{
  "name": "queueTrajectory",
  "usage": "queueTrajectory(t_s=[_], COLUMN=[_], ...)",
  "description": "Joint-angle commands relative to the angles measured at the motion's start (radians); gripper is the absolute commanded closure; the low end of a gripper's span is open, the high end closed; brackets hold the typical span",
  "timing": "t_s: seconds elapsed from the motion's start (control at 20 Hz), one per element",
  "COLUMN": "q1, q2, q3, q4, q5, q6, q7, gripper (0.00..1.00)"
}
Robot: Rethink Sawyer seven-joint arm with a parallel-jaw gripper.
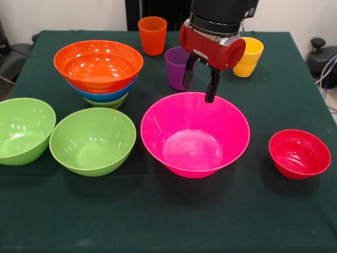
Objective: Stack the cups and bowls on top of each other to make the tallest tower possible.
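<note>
Fingers (212,84) of the red and black gripper (199,84) are seen spread apart and empty, held above the far rim of the large glossy pink plastic bowl (195,134), with one tip level with that rim; this is judged an approach to the rim rather than a hold, and contact cannot be made out. Just behind the gripper the translucent purple plastic tumbler (176,67) is set upright, with the yellow tumbler (249,56) and the orange tumbler (152,35) near the table's far edge. A short nested stack is formed at the left, where the orange bowl (98,64) is seated in the blue bowl (105,96), itself seated in a lime green bowl (108,103). Two more lime green bowls (92,139) and the small red bowl (299,153) are left loose on the dark green tablecloth (168,221), all mouth up.
</note>
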State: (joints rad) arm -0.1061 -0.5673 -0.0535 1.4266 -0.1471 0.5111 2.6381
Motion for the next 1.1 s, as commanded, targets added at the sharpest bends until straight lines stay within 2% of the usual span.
queueTrajectory(t_s=[0.05, 0.6, 0.8, 1.1], q1=[0.012, -0.034, -0.087, -0.117], q2=[0.052, 0.063, 0.101, 0.113], q3=[0.050, 0.078, 0.114, 0.108], q4=[-0.067, -0.129, -0.165, -0.171], q5=[0.014, 0.004, -0.003, -0.012], q6=[0.103, 0.146, 0.141, 0.123], q7=[0.007, -0.070, -0.125, -0.111], gripper=[0.00, 0.00, 0.00, 0.00])
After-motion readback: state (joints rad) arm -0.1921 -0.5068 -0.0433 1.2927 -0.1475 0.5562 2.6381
